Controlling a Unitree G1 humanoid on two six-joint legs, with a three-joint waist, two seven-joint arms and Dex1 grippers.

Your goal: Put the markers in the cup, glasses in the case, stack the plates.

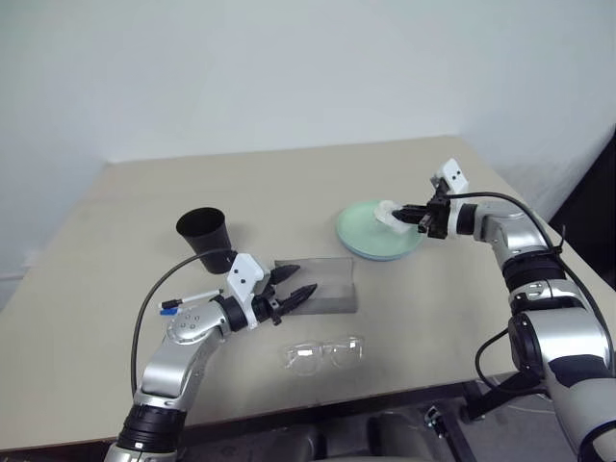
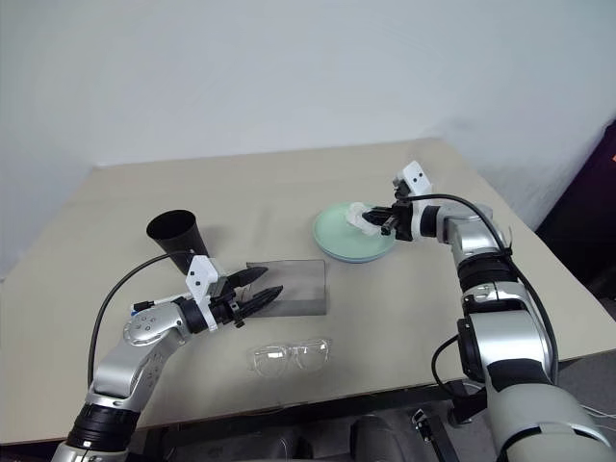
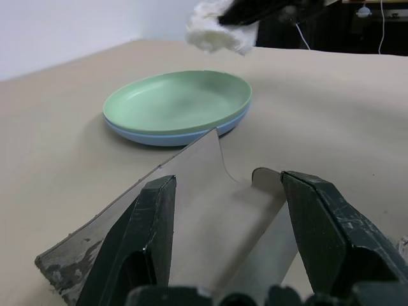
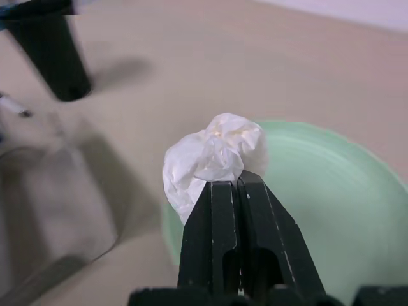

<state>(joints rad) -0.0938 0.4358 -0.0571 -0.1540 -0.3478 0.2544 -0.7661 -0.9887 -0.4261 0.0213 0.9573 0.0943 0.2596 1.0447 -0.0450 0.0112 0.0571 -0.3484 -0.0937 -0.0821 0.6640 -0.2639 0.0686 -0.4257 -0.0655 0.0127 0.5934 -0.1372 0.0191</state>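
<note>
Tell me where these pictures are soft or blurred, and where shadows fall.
Right wrist view: the white paper wad and right gripper are sharp; the black cup and grey case behind are blurred, the cup casting a soft shadow. Left wrist view: the wad above the stacked plates looks smeared. Left eye view: even light, faint shadows under the glasses.

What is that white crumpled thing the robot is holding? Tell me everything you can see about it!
It is a small wad of paper, white, wrinkled and lumpy, like a scrunched tissue. The right end effector has its two black fingers shut on the wad's near edge, and most of the wad sticks out past the fingertips. It hangs in the air above the green plate, not touching it. The green plate sits stacked on the blue plate on the tan table.
</note>
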